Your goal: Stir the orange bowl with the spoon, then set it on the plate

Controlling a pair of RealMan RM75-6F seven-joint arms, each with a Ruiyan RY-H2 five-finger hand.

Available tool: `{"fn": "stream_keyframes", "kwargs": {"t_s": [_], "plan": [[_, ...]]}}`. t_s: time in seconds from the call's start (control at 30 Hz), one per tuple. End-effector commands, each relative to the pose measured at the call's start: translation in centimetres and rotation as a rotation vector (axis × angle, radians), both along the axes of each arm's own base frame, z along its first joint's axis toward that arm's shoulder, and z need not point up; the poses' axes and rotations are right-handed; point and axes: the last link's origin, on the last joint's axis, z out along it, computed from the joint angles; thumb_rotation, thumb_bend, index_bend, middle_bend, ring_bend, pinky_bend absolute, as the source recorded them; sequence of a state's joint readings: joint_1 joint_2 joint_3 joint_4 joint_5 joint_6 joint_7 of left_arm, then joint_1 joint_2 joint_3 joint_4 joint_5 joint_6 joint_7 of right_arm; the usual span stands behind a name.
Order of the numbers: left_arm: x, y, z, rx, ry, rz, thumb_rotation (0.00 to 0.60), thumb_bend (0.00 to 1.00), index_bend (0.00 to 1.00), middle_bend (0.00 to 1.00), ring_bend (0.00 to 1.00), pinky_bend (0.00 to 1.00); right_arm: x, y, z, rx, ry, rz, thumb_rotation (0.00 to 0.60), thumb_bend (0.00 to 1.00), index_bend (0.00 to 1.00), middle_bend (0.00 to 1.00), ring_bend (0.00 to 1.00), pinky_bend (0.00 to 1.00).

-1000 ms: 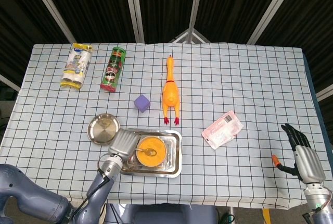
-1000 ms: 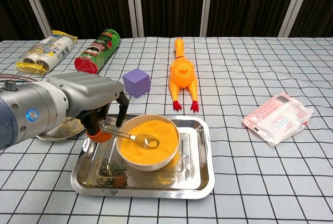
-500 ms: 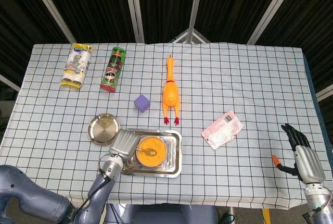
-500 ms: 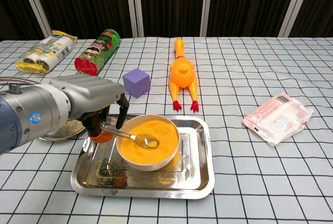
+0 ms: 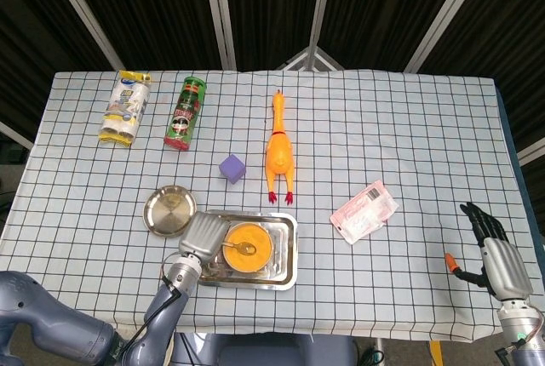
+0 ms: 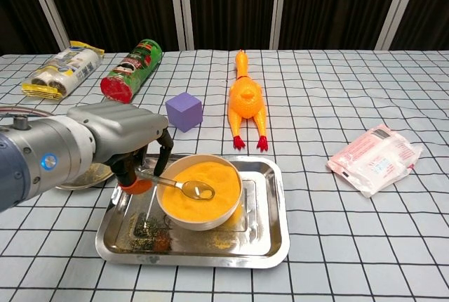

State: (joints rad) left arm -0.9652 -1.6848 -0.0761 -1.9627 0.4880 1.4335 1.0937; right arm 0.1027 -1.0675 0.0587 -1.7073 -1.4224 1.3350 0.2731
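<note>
A: Where is the left hand (image 6: 130, 140)?

B: At the near left of the checked worktop (image 6: 337, 91), over the left end of the steel tray (image 6: 270, 225). Its fingers are curled round the handle of the spoon (image 6: 179, 184), so it holds the spoon.

A: And the spoon's bowl end?

B: It reaches out to the right of the hand and lies over the orange bowl (image 6: 201, 193), at or just above the orange surface; I cannot tell whether it dips in.

A: The orange bowl itself?

B: Just right of the hand, standing inside the tray. Brown and reddish specks lie on the tray floor below the hand.

A: The plate?

B: The round metal plate (image 5: 169, 210) sits on the cloth just left of and beyond the hand, touching or nearly touching the tray's far left corner. In the chest view the hand hides most of it.

A: The right hand (image 5: 494, 251)?

B: Well apart, at the near right edge of the worktop, fingers spread apart, holding nothing.

A: Anything else?

B: Beyond the left hand lie a purple cube (image 6: 184, 111) and a rubber chicken (image 6: 246, 100); further off, a green can (image 6: 132, 69) on its side and a snack packet (image 6: 62, 69). A pink pouch (image 6: 375, 157) lies between the two hands, nearer the right one.
</note>
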Motion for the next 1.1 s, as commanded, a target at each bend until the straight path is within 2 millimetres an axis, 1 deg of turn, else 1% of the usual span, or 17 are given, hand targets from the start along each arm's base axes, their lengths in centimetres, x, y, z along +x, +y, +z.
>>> {"fn": "stream_keyframes", "kwargs": {"t_s": [0.03,0.37,0.8,1.1], "plan": [[0.0,0.0,0.0,0.002,0.0,-0.001,0.6,0.57,0.51,1.0,0.95,0.93,0.0,0.0,0.0,0.0,0.0,-0.001,0.6,0.4,0.0,0.0,0.0,0.0],[-0.1,-0.1,0.2,0.007,-0.001,-0.009,0.6,0.6,0.53,1.0,0.95,0.93,0.0,0.0,0.0,0.002,0.001,0.0,0.6,0.4,0.0,0.0,0.0,0.0],[0.3,0.5,1.1,0.075,-0.018,-0.078,0.6,0.6,0.56,1.0,0.95,0.93,0.0,0.0,0.0,0.002,0.0,0.0,0.6,0.4,0.0,0.0,0.0,0.0],[0.2,0.5,1.0,0.098,-0.018,-0.125,0.6,0.6,0.61,1.0,0.95,0.93,0.0,0.0,0.0,0.002,-0.001,0.0,0.6,0.4,0.0,0.0,0.0,0.0]]}}
